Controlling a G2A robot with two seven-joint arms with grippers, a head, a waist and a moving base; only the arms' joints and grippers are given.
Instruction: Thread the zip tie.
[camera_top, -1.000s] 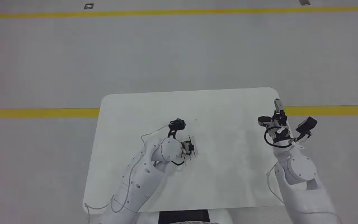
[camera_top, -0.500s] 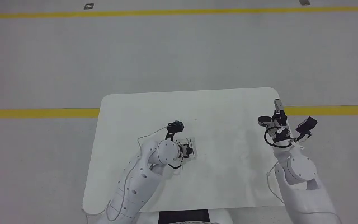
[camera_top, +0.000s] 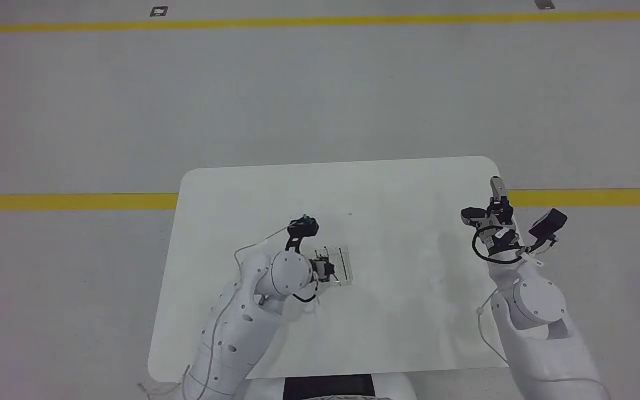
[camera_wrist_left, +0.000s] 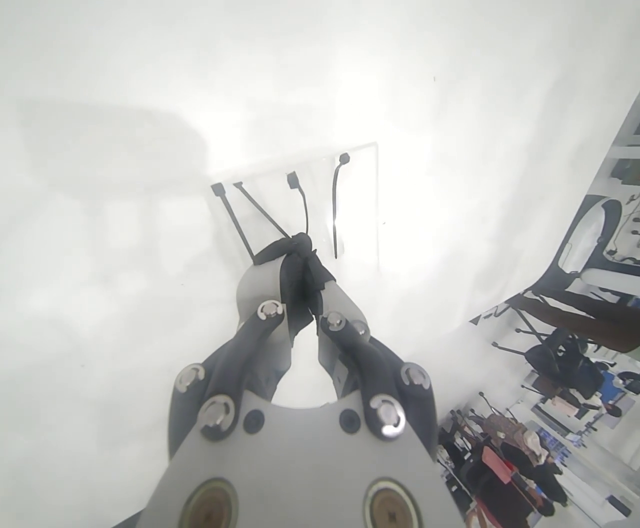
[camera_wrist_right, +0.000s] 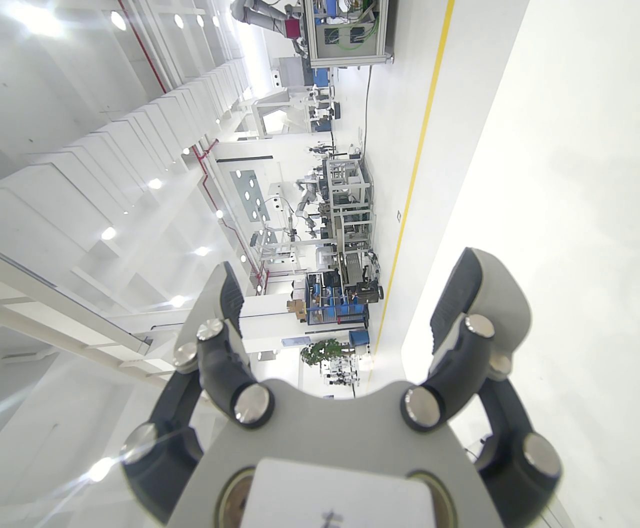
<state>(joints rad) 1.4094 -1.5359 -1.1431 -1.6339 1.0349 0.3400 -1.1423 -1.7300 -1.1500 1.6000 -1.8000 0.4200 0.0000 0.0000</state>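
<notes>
Left claw (camera_wrist_left: 299, 246) shifted leftward, pinching zip tie (camera_wrist_left: 303, 210) in clear tray (camera_wrist_left: 376, 200)

Top view over table (camera_top: 420, 200), left wrist close above it, right wrist facing away

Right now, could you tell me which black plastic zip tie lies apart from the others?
The bowed black zip tie at the edge of the clear plate; the other three converge toward the left tool.

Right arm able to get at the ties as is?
Likely yes, at the ties' heads: right tool is open and nothing lies between. Left tool is shut on the tails.
</notes>
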